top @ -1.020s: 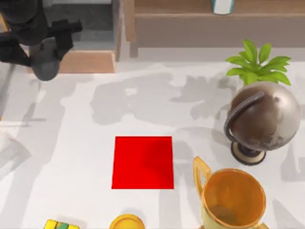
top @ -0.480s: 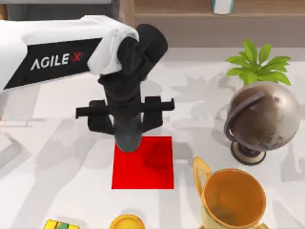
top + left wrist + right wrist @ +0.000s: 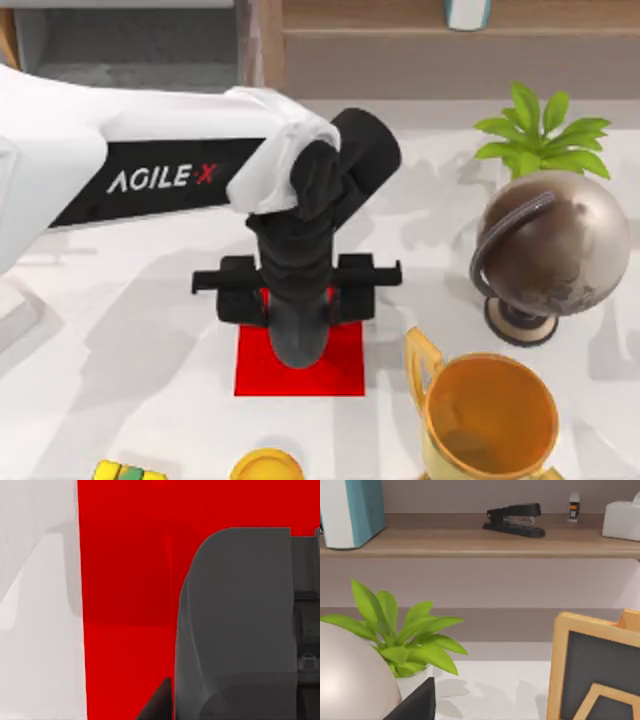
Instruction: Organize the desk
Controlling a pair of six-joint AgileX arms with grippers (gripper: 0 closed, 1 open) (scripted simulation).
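- Red mat point(image 3: 345, 370): lay flat on the white desk point(image 3: 130, 330), near the middle of the top view, partly covered by the left gripper point(image 3: 298, 345).
- Left gripper: hung over the mat's upper half on the white AgileX arm reaching in from the left; state of jaws could not be told.
- Red mat in left wrist view point(image 3: 125, 580): met the pale desk point(image 3: 35, 605) along a straight edge.
- Globe point(image 3: 550, 250): stood at the desk's right, green plant point(image 3: 540, 130) just behind it.
- Gold trophy cup point(image 3: 490, 415): stood near the lower right.
- Wooden shelf point(image 3: 470, 542): carried a black stapler point(image 3: 515, 520).
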